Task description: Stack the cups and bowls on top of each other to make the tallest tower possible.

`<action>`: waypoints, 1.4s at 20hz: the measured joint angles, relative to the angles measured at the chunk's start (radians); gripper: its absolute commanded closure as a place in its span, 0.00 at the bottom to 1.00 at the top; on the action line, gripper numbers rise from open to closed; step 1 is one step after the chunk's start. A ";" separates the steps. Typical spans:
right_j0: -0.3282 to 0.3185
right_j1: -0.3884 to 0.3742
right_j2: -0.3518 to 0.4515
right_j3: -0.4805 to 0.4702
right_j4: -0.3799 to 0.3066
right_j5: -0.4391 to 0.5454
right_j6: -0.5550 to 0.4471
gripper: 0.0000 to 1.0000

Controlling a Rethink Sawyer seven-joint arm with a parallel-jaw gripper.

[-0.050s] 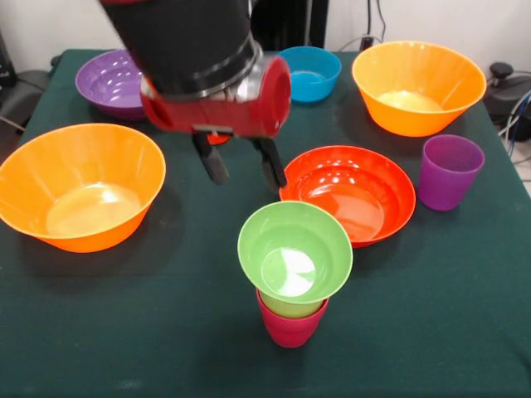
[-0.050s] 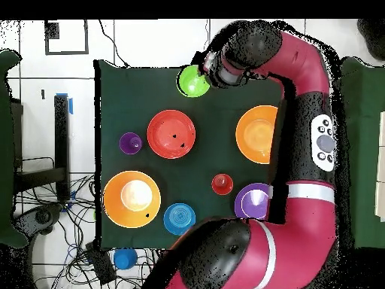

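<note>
At the near edge stands the tower: a small lime green bowl (image 1: 294,249) (image 2: 193,80) on a lime green cup (image 1: 290,308) nested in a crimson cup (image 1: 290,329). My gripper (image 1: 241,168) hangs open and empty just behind and left of it, its black fingers (image 1: 212,159) apart above the cloth. A red-orange bowl (image 1: 353,192) (image 2: 171,134) lies right of the fingers. The purple cup (image 1: 448,172) (image 2: 131,142) stands further right. An orange-red cup (image 2: 222,184) stands alone in the overhead view, mostly hidden behind the gripper in the front view.
Large orange bowls sit at the left (image 1: 83,186) (image 2: 257,134) and far right (image 1: 419,87) (image 2: 131,198). A purple bowl (image 1: 112,83) (image 2: 252,202) and a blue bowl (image 1: 309,73) (image 2: 179,217) lie at the back. The arm (image 2: 301,113) crosses one table side.
</note>
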State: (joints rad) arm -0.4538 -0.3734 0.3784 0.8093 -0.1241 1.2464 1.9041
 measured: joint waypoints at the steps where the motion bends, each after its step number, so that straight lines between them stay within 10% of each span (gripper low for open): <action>1: 0.002 -0.015 -0.007 0.015 -0.005 -0.010 0.000 0.00; 14: 0.017 -0.250 -0.059 0.317 -0.082 -0.155 0.000 0.00; 28: 0.052 -0.319 -0.059 0.563 -0.163 -0.407 0.000 0.00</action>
State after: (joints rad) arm -0.4020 -0.6926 0.3189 1.3722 -0.2870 0.8396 1.9041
